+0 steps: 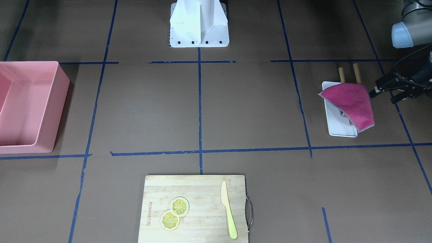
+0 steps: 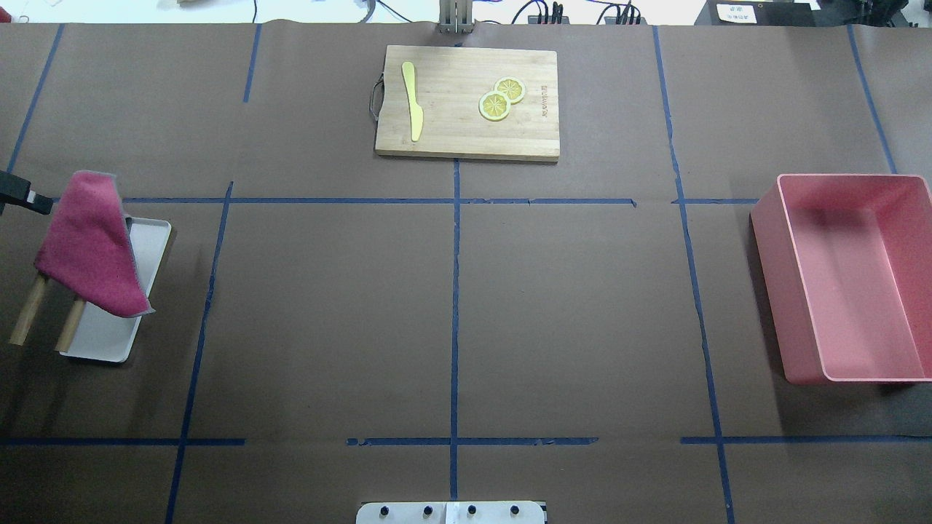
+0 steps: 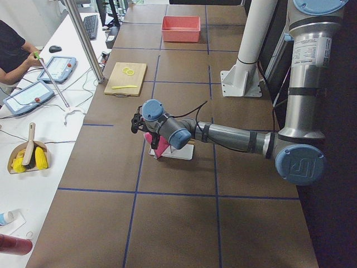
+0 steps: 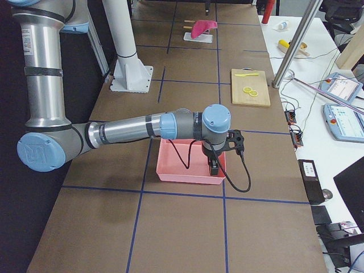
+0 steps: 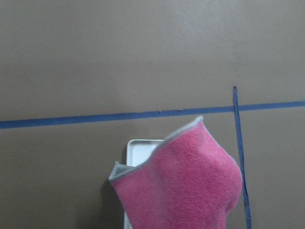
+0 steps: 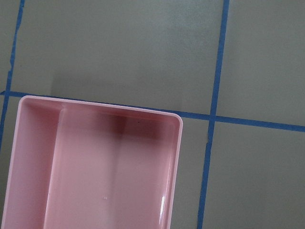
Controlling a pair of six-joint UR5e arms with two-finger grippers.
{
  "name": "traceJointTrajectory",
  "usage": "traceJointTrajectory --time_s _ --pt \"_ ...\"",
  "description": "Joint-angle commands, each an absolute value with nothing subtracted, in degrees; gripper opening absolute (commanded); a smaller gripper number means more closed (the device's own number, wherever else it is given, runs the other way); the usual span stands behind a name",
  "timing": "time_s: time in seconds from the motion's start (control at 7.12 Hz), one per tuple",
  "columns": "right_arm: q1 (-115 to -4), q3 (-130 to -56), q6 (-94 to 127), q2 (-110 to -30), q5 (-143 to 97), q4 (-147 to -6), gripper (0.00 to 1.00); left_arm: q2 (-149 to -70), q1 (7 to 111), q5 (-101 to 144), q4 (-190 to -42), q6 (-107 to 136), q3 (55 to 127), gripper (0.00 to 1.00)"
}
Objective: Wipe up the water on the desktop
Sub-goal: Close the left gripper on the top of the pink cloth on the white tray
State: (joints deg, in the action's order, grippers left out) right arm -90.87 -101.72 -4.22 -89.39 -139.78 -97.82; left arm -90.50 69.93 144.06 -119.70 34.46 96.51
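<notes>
The desktop (image 2: 328, 313) is a matte brown surface with blue tape lines; I see no water on it. A magenta cloth (image 2: 91, 247) hangs over a two-rod wooden rack (image 2: 29, 313) on a white tray (image 2: 109, 338) at my left edge. It also shows in the front view (image 1: 351, 103) and the left wrist view (image 5: 183, 186). My left gripper (image 1: 382, 97) is open and empty, just beside the cloth and apart from it. My right gripper (image 4: 213, 166) hangs over the pink bin (image 4: 187, 173); it is open.
The pink bin (image 2: 768, 291) stands empty at the right edge. A bamboo cutting board (image 2: 466, 138) at the far middle carries a yellow knife (image 2: 413, 102) and two lemon slices (image 2: 495, 105). The white robot base (image 1: 199, 37) is at the near middle.
</notes>
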Motion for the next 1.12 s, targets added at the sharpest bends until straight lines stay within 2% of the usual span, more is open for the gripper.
traceJointTrajectory --time_s 0.0,0.28,0.84,0.98 --pt "-90.9 -101.9 -4.2 -89.6 -140.1 -97.7 1.0 -90.6 68.2 144.2 -119.9 34.5 95.5 0.92" --pt "-90.9 -102.0 -4.2 -89.6 -140.1 -97.8 1.0 -90.7 68.2 144.2 -119.9 34.3 95.4 0.81" --pt "-90.9 -101.9 -4.2 -89.5 -140.1 -97.8 1.0 -91.1 68.2 144.1 -119.9 34.0 94.9 0.47" --pt "-90.9 -101.9 -4.2 -89.4 -140.1 -97.8 1.0 -91.1 68.2 144.1 -119.9 34.0 94.9 0.45"
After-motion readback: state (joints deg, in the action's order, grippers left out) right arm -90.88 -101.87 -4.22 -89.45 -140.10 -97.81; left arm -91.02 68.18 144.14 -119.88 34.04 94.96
